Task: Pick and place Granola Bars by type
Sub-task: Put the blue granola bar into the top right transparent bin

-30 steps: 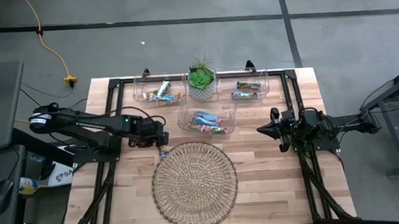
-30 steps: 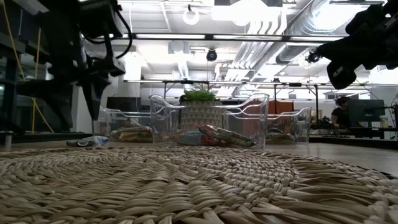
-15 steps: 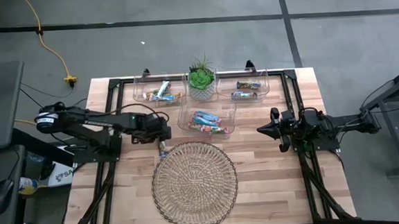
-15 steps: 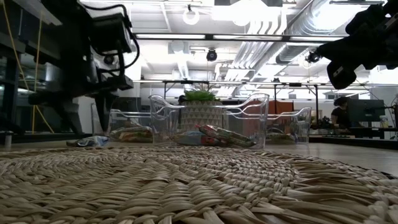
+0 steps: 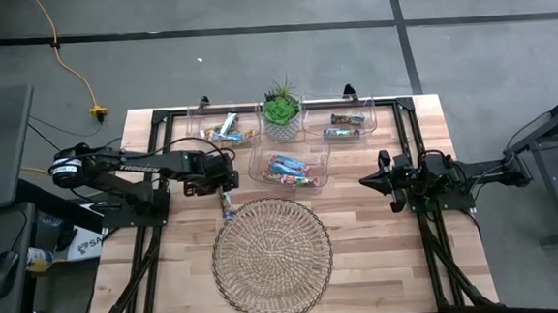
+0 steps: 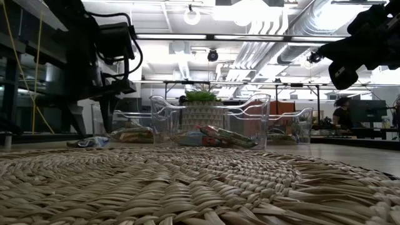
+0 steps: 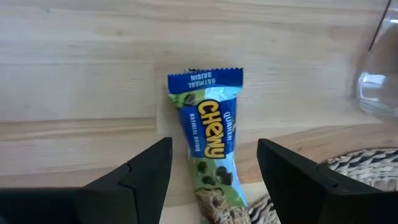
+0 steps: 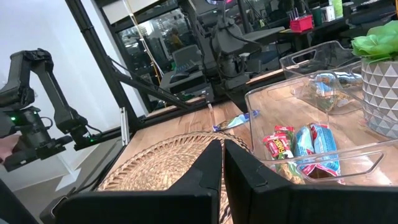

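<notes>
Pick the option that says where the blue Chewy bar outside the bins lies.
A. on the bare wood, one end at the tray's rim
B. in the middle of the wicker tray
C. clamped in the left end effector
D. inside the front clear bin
A: the blue Chewy bar lies on the wooden table, its lower end meeting the wicker tray, between the open fingers of the left end effector.

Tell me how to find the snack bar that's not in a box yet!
Find the big round wicker tray in the middle of the table. At its far-left edge, under the open left gripper, lies one blue Chewy bar. It lies on bare wood; the other bars sit in clear bins.
</notes>
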